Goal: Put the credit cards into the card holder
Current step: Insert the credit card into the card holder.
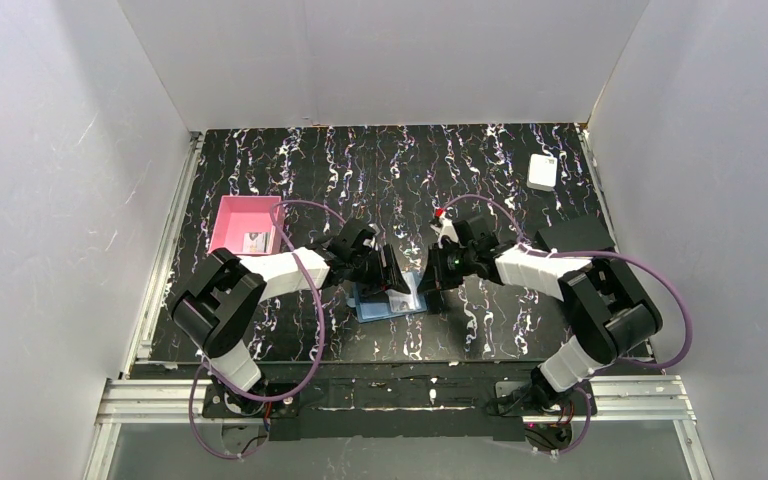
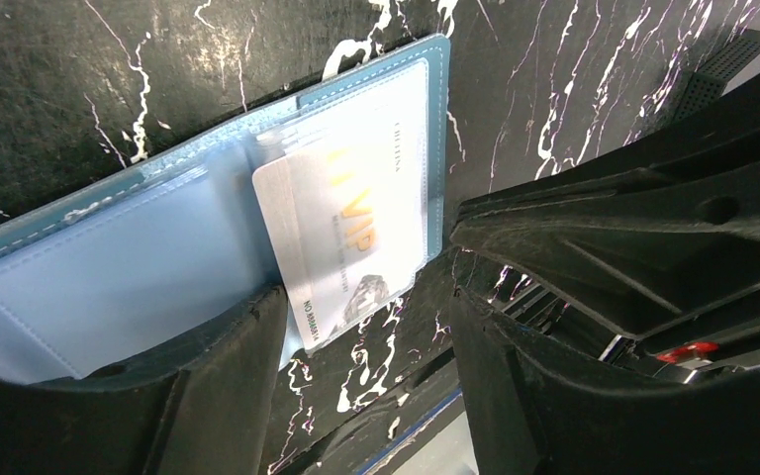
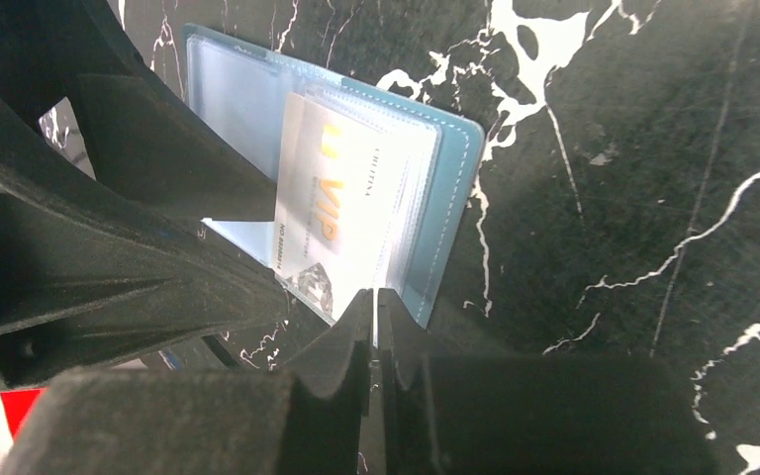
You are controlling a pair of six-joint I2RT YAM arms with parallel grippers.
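**Teal card holder (image 2: 109, 267) laid open, VIP card (image 2: 356, 228) half seated**

The left gripper (image 2: 356, 396) is held with jaws apart, astride the card's protruding end. The right gripper (image 3: 374, 332) is all but closed at the holder's near edge, and nothing is clearly pinched. The card's long axis is aimed away from the left gripper into the right-hand sleeve. Farther off, a second card (image 1: 255, 240), it seems, is left in the pink tray (image 1: 232, 215).

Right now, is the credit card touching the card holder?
Touching. The left wrist view shows the credit card partly slid into the card holder, its lower end sticking out.
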